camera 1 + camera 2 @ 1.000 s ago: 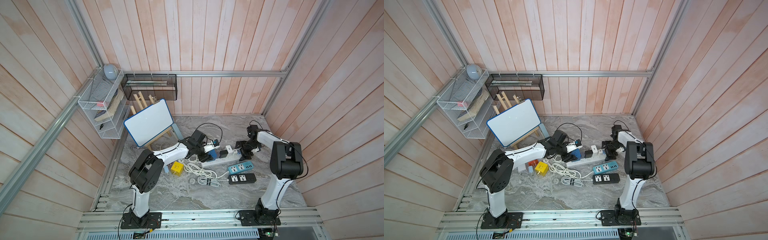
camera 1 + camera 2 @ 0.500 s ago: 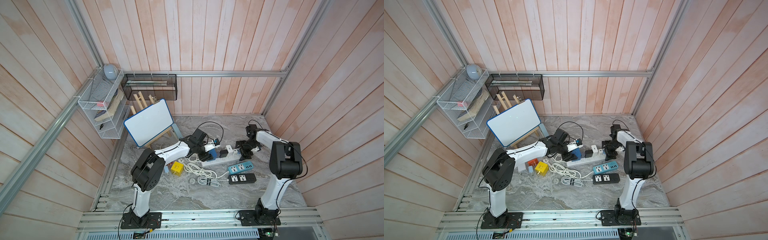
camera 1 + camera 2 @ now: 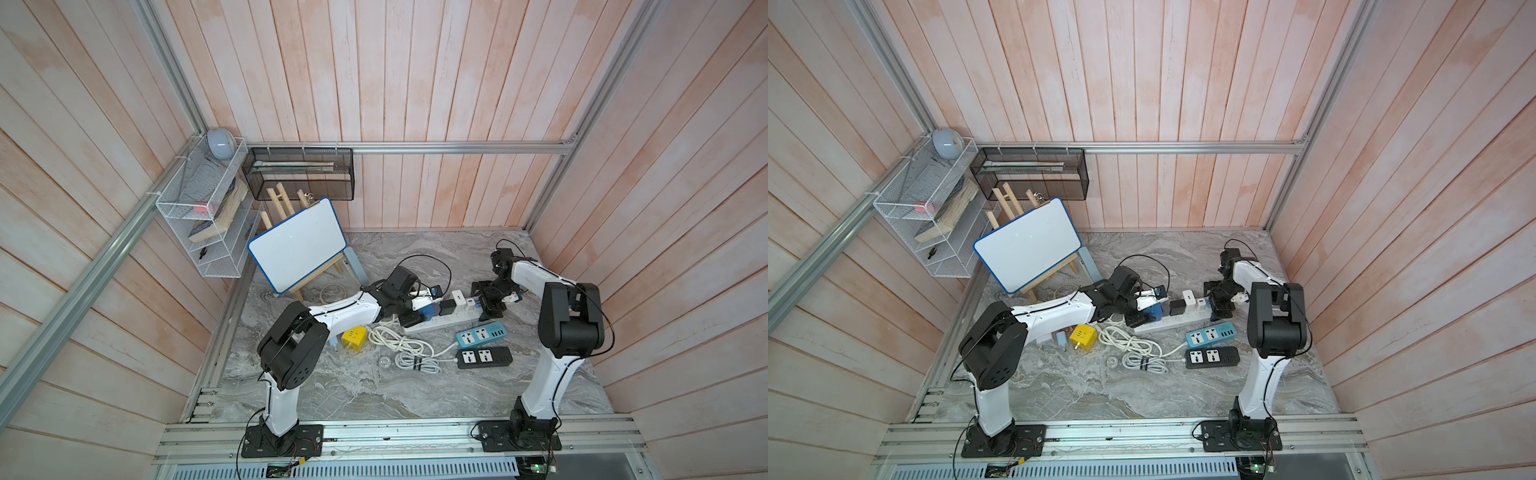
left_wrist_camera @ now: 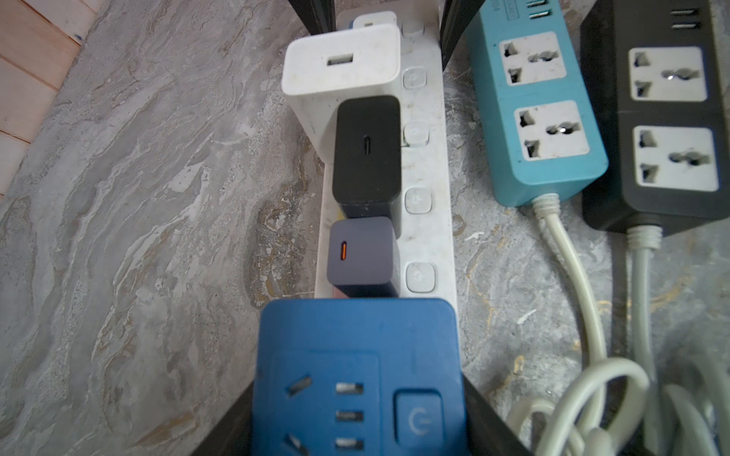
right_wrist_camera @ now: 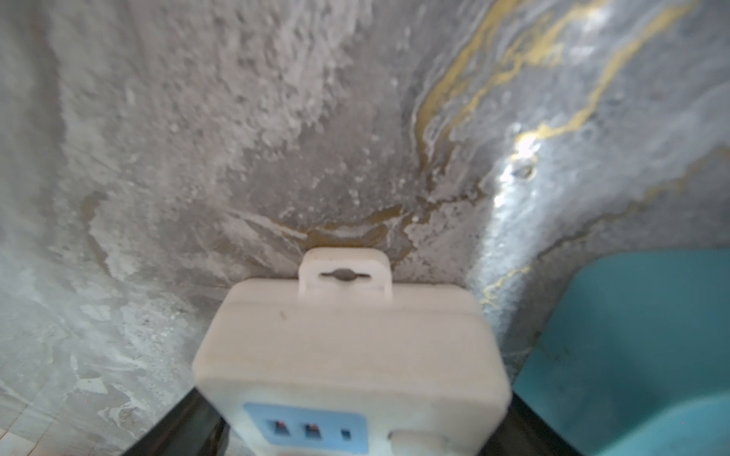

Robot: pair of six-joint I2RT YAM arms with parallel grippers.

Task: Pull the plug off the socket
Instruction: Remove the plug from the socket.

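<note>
Fingers [image 4: 233, 430] of the left gripper [image 4: 357, 398] were clamped on the blue square plug-in socket adapter [image 4: 355, 335] at the near end of the long white power strip [image 4: 428, 169], just as a second before. Nothing had visibly shifted, so I judged the pull not yet begun; its pins were hidden. Further along that strip stood a grey cube charger [image 4: 361, 252], a black charger [image 4: 365, 146] and a white USB charger [image 4: 341, 59], crowding the adapter's far side. At the strip's far end the right gripper [image 5: 355, 428] pinched it, likely bracing it. Beside the strip lay a teal power strip [image 4: 537, 110] and a black power strip [image 4: 671, 118], their pale cords [image 4: 572, 276] looping near the adapter.
</note>
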